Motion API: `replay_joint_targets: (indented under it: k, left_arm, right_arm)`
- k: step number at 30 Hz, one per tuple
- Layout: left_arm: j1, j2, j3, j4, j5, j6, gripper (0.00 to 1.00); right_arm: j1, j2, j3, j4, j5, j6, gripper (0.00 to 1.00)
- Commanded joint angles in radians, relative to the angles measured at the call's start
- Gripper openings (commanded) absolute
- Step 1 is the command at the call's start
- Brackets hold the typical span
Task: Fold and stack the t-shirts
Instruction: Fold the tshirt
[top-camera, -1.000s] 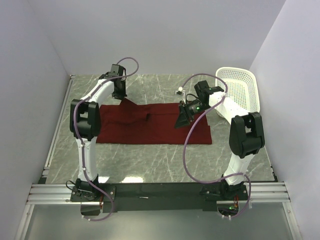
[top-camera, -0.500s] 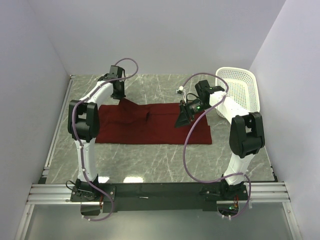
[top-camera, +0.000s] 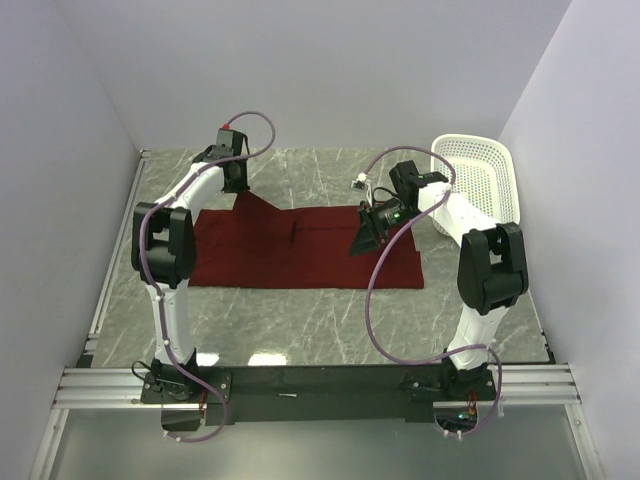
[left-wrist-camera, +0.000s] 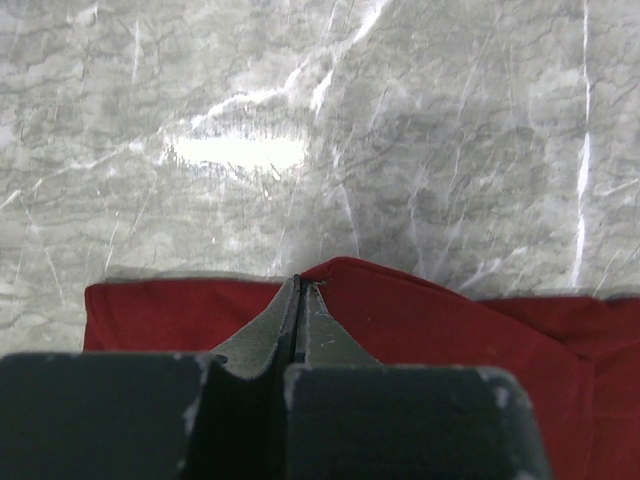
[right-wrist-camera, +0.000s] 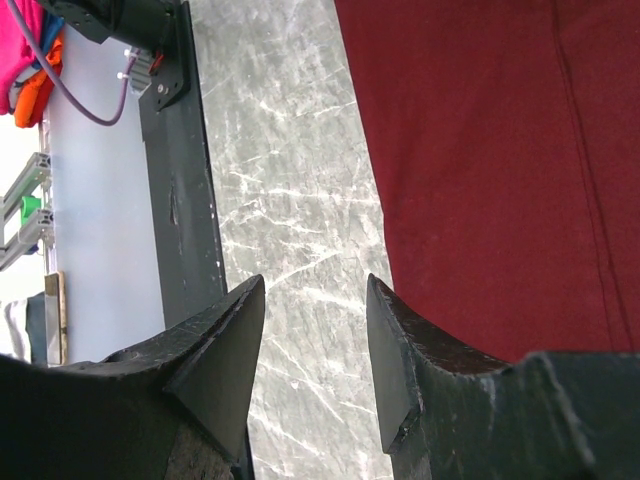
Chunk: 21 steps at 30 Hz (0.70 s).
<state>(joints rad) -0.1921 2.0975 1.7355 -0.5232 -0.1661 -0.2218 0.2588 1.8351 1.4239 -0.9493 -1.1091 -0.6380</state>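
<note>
T-shirt (top-camera: 300, 255) lies lengthwise left-to-right; left gripper (left-wrist-camera: 300, 284) jaws clamp its far-left corner, right gripper (right-wrist-camera: 312, 295) jaws hang parted, empty, above its right half.

t-shirt (left-wrist-camera: 450, 330) cut off rt edge, pink cloth (right-wrist-camera: 20, 40) cropped top-left

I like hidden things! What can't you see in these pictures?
- Top view: the left arm covers part of the t-shirt's left edge.
- Top view: the right arm hides part of the basket.
- Right wrist view: the t-shirt runs off the right edge.
</note>
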Motion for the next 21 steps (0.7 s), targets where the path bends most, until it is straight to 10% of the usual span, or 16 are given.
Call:
replay_joint_targets:
  k: [1,21]
  left_arm:
    - [0.003,0.016,0.071,-0.02,-0.018,0.018,0.0]
    - [0.003,0.053,0.139,-0.041,-0.047,0.018,0.01]
  right_arm:
    - [-0.009,-0.005,0.047,-0.017,-0.029,-0.022,0.52]
    - [-0.01,-0.002,0.047,-0.023,-0.029,-0.025,0.52]
